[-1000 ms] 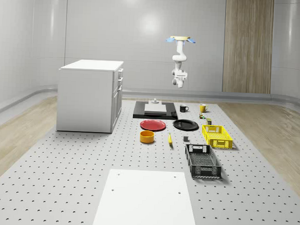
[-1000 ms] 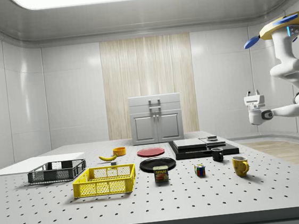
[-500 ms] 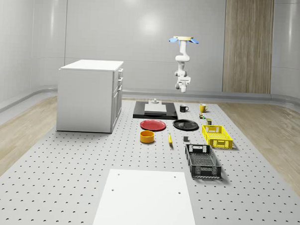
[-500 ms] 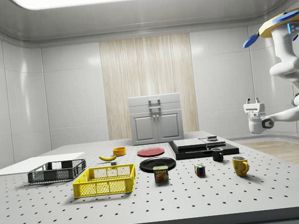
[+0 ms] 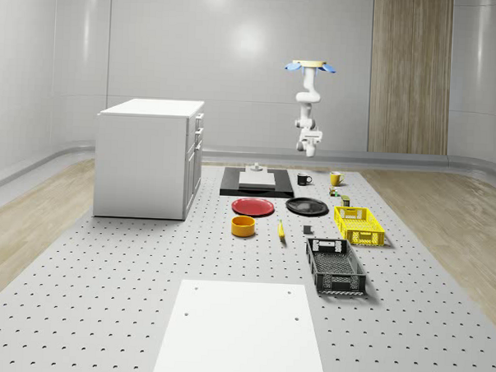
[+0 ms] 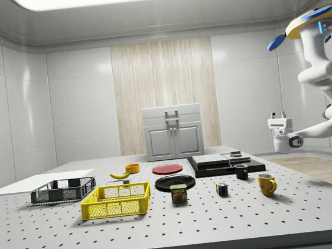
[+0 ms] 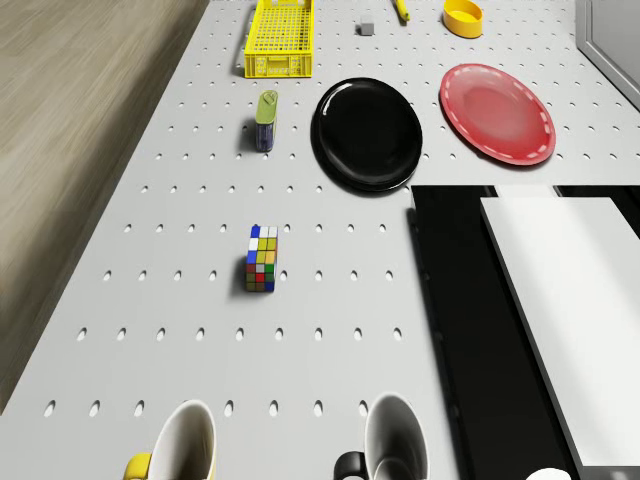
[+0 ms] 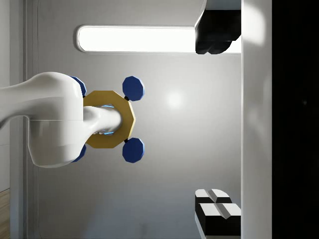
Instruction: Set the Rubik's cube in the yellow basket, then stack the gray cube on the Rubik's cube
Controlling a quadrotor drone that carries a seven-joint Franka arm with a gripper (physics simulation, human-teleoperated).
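the drone (image 6: 315,21) is hovering high in the air past the far end of the perforated table (image 5: 102,311), at the side view's right, with its white arm (image 6: 321,78) hanging down and bending toward the table. the gripper (image 6: 278,114) is sitting in the air at the end of the arm, pointing upward, with its two fingers (image 8: 217,209) standing well apart and grasping nothing. it is hanging above the table's far end, over the area of the yellow mug (image 6: 266,183) and the black mug (image 6: 241,171).

the rubik's cube (image 7: 262,258) is lying on the table well below the gripper and apart from it, between the mugs and the spam can (image 7: 266,120). the yellow basket (image 7: 280,38) is standing further along the same side of the table, beyond the can, and the small gray cube (image 7: 367,29) is resting on the table just beside the basket, near a banana (image 6: 119,175). a black plate (image 7: 366,133) is lying near the can.
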